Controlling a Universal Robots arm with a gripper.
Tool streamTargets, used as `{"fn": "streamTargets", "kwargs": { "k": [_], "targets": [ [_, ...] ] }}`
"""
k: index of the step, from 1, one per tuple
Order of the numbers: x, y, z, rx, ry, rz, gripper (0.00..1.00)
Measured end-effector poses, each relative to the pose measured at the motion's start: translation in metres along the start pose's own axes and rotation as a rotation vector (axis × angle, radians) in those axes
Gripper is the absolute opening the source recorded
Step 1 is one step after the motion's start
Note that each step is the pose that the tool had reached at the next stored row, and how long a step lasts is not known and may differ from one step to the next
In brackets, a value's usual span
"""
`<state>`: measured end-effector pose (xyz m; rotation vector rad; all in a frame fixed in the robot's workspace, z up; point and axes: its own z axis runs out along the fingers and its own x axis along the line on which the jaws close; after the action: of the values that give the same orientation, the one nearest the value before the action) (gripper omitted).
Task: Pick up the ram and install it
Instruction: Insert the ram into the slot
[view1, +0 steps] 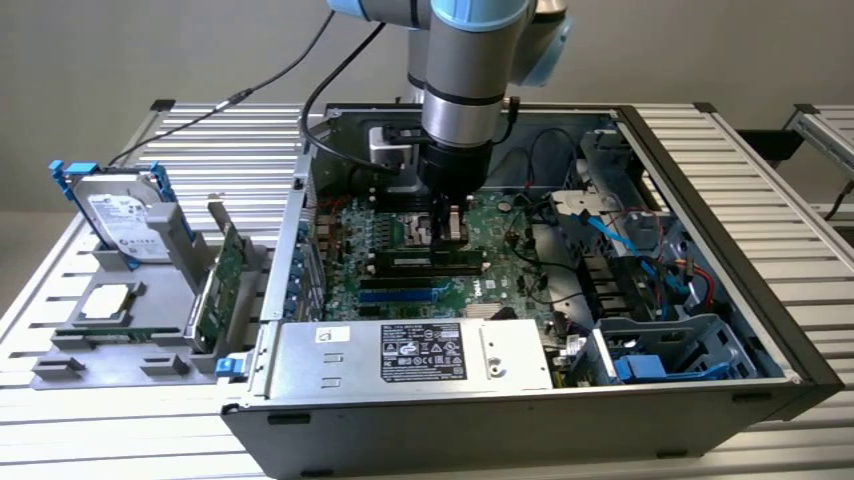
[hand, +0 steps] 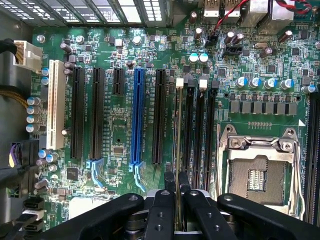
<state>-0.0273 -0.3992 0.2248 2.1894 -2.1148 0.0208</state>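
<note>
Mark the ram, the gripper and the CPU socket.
ram (hand: 177, 135), wrist view, on its thin edge facing the camera.
gripper (hand: 177, 179), wrist view, midway between its fingertips.
CPU socket (hand: 257, 179), wrist view, on its open contact field.

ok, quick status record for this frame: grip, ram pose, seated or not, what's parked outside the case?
grip: gripper shut on the ram
ram pose: edge-on between the fingers, running along the memory slots
seated: cannot tell
location: inside the open PC case, beside the CPU socket
outside case: hard drive and expansion card, at the exterior view's left
</note>
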Motion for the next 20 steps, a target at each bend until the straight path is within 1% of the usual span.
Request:
{"fn": "streamTargets", "kwargs": {
  "k": [5,9,14,20],
  "targets": [
    [-0.0008,-0.0001,0.0011,-0.0001,0.0005,0.000,0.14],
    [-0.0010,0.0000,0.0017,-0.0026,0.0008,0.000,0.14],
    [-0.0014,-0.0001,0.0020,-0.0088,0.0007,-0.001,0.14],
    [-0.0028,-0.0001,0.0021,-0.0171,0.0029,-0.001,0.14]
  ]
}}
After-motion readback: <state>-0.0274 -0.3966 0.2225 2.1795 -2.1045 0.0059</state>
